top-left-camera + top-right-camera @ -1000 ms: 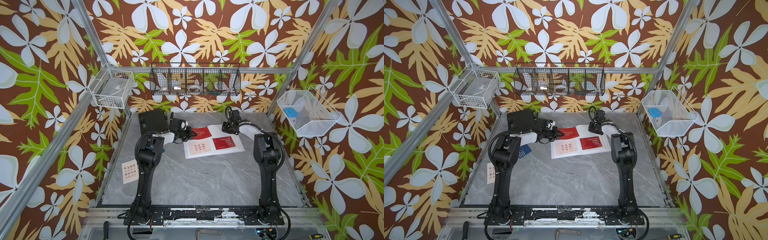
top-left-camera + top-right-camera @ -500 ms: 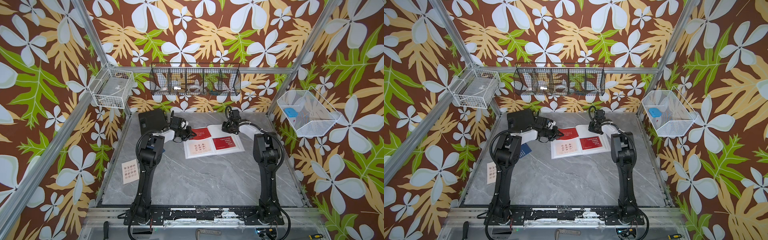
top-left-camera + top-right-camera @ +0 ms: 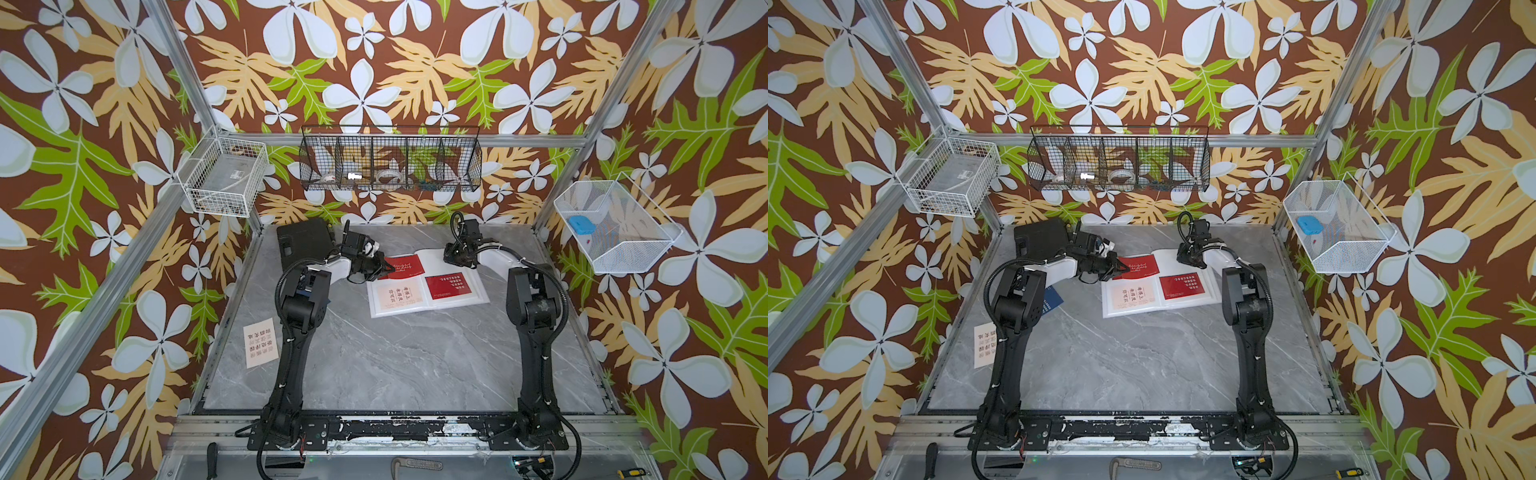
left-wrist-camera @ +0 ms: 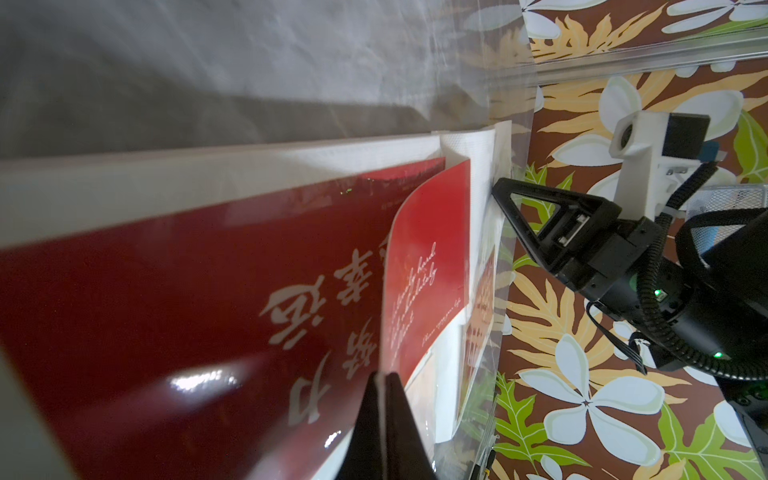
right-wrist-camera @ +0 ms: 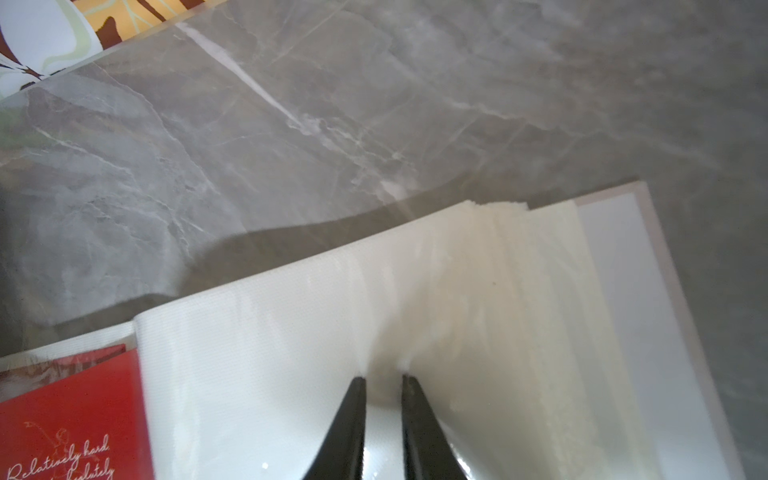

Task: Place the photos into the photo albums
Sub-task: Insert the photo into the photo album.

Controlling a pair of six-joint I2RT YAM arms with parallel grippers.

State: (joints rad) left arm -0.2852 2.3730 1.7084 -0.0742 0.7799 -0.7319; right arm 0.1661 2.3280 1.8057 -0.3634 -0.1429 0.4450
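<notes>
While the album (image 3: pixel 432 291) lies open on the table (image 3: pixel 415 357), the left gripper (image 4: pixel 384 376) pinches a red card (image 4: pixel 428 266) over its left page. Right gripper (image 5: pixel 383 380), fingers slightly apart, presses the right page's clear sleeve.

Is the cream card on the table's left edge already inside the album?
No, the cream card lies flat on the bare table beside the left arm's base, well apart from the open album.

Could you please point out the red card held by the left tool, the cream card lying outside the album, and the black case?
Red card (image 3: pixel 402 264), top view, its printed face.
Cream card (image 3: pixel 260 343), top view, its middle.
Black case (image 3: pixel 304 243), top view, its lid.
</notes>
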